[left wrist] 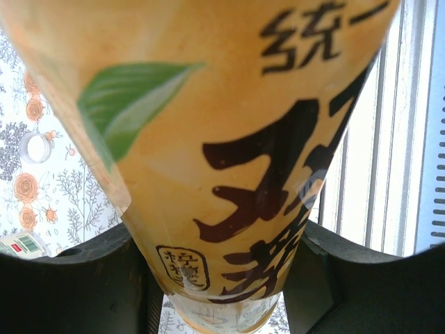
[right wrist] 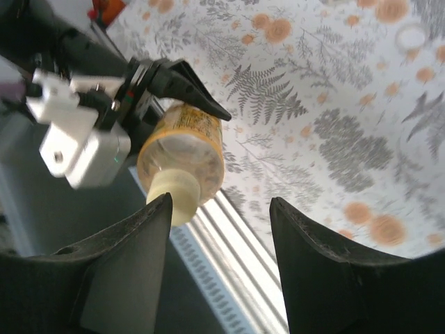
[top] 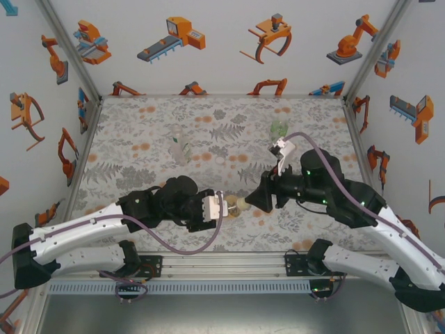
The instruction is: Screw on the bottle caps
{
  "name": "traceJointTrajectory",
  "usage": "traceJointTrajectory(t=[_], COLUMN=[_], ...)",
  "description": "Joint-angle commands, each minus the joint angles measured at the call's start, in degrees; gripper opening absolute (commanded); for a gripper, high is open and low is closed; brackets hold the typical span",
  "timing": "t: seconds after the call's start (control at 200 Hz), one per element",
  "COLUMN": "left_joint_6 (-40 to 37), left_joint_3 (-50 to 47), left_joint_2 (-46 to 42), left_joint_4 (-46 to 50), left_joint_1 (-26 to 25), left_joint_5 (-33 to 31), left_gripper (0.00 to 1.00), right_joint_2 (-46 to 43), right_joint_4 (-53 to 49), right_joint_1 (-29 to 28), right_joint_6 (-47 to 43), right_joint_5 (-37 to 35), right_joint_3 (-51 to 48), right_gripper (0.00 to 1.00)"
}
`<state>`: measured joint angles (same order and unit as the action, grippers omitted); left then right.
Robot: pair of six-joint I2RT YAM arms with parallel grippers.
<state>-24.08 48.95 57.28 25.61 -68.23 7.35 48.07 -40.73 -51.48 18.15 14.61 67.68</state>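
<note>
L gripper (top: 224, 206): clamped on amber bottle (right wrist: 184, 142), held tilted, neck end up, over near edge of table (top: 139, 132). Pale yellow cap (right wrist: 174, 196) sits on bottle neck. R gripper (right wrist: 221, 203): jaws apart, empty, just beside cap. Clear bottle (top: 179, 147) and green bottle (top: 279, 129) stand upright farther back. White cap (left wrist: 35, 147) lies on table.

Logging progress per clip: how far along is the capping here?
Done: yellow cap sits on the amber bottle, tightness unclear. In hand: left tool grips that bottle; right tool is open beside the cap. To do: clear bottle and green bottle stand at the back, white cap loose on the table.
</note>
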Motion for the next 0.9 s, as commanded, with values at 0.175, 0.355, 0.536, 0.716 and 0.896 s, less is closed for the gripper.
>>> traceJointTrajectory(t=[0.175,0.355,0.536,0.716,0.896], left_joint_6=[-0.9,-0.8,-0.6,-0.3,-0.3], left_joint_3=[0.1,0.1,0.2,0.1,0.1], left_joint_2=[-1.4,-1.7,-1.5,-1.3,-1.1], left_joint_4=[-1.2,-1.0,-0.9,-0.8,-0.8], left_joint_1=[-0.2,-0.2,-0.3,-0.3,-0.3], left_joint_5=[2.4,2.7,2.8,2.8,2.8], left_gripper=[0.00,0.00,0.00,0.00,0.00], right_joint_2=[1.5,4.9,6.4,6.5,6.2], right_joint_4=[-5.0,-4.9,-2.4,-2.4,-1.3], right_joint_1=[0.1,0.0,0.1,0.1,0.1], right_joint_6=[-38.6,-43.9,-43.9,-43.8,-42.3], right_joint_5=[21.1,24.1,24.7,24.6,24.7], right_joint_3=[4.3,5.7,5.3,4.8,4.5], right_gripper=[0.56,0.55,0.51,0.45,0.43])
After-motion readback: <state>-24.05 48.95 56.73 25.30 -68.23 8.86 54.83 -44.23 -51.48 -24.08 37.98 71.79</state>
